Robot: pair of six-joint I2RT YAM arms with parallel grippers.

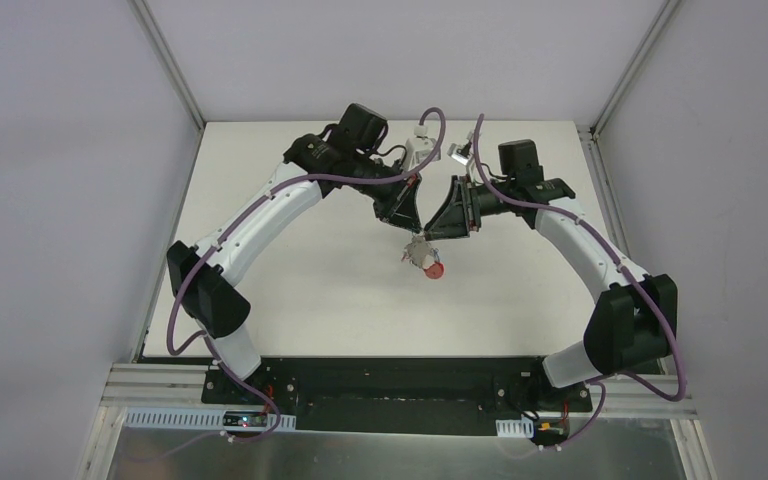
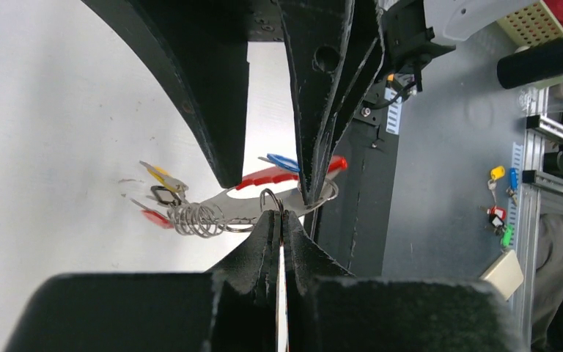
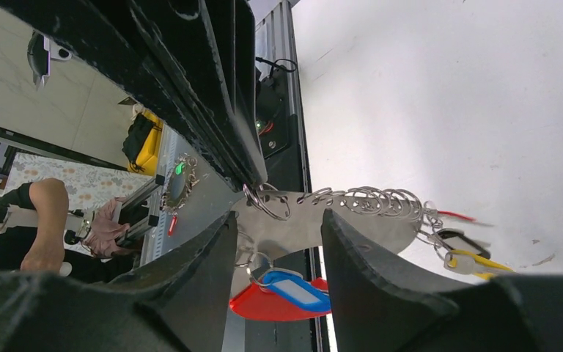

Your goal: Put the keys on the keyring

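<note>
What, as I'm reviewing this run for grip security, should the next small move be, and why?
Probably close the right gripper fully on the keyring: its jaws straddle the grey body, contact unclear, while the shut left gripper pinches a small ring.

Top external: high above and behind the arm bases, looking down and forward over the whole white table (image 1: 290,300); far enough off to take in both arms entire.
Left wrist: on the left arm, sighting along the left gripper (image 2: 278,217) at close range, facing back toward the black base plate (image 2: 352,205) and aluminium frame (image 2: 557,132) at the table's near edge.
Right wrist: on the right arm, sighting along the right gripper (image 3: 273,220), equally close, also toward that near edge and the room beyond.
Shared: the keyring (image 1: 422,254), which the wrist cameras see from opposing sides, each framing the other arm's fingers.
</note>
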